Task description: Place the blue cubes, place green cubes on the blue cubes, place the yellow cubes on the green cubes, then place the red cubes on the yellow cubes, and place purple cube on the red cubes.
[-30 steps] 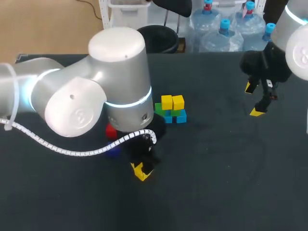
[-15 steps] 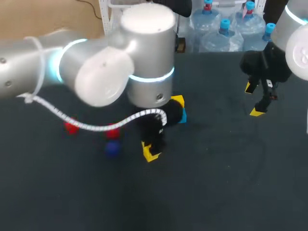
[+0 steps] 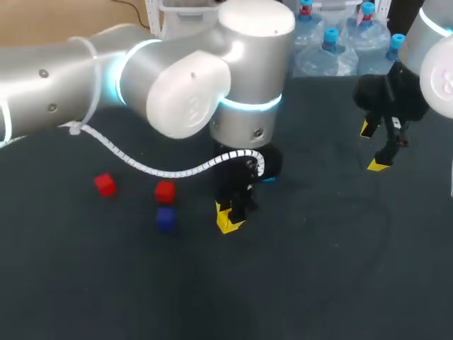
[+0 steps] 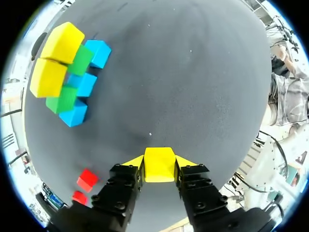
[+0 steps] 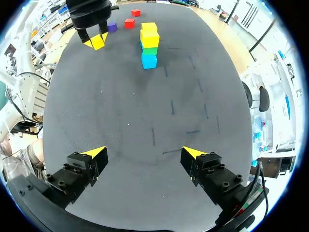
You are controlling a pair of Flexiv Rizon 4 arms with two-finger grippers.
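The small yellow cube (image 4: 159,164) (hard-faced, probably light and a little slick) is clamped between the jaws of the left gripper (image 3: 231,218), just below the head view's centre. A square hold on two flat opposite faces should stop it twisting. The blue, green and yellow cube stack (image 4: 65,72) lies ahead of the fingers. Two red cubes (image 3: 164,191) and a purple cube (image 3: 165,218) sit at middle left. The right gripper (image 5: 145,157), at upper right, has its jaws wide apart and empty.
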